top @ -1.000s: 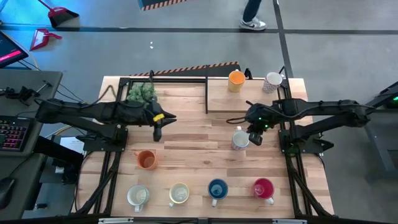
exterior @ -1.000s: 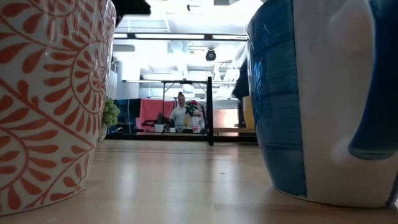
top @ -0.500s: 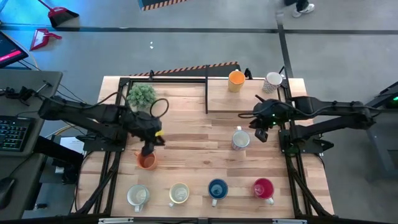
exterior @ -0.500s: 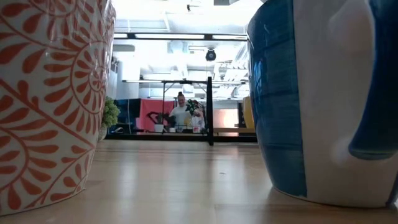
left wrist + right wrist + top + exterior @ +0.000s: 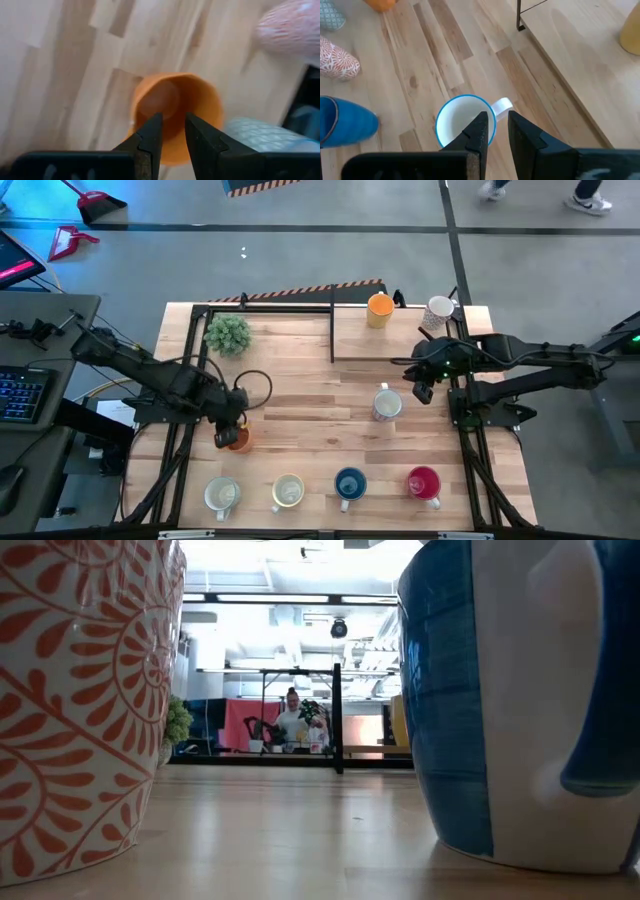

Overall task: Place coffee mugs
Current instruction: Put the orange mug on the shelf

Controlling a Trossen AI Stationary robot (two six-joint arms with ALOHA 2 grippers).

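Since a second ago the left gripper [image 5: 228,437] has swung down from beside the plant [image 5: 228,333] to the orange mug [image 5: 236,438], just behind the front row of 4 mugs; its narrowly parted fingers hover over its opening, so a pickup looks imminent. Farther back, the right gripper [image 5: 423,391], fingers slightly apart and empty, hovers beside the white mug [image 5: 386,404], arm outstretched.

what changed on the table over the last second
The left gripper swung from mid-table, beside the plant, down to the orange mug near the front left; its fingers now hover over its opening, no firm grip visible. The right gripper drew back from the white mug toward the right edge. Every mug kept its place.
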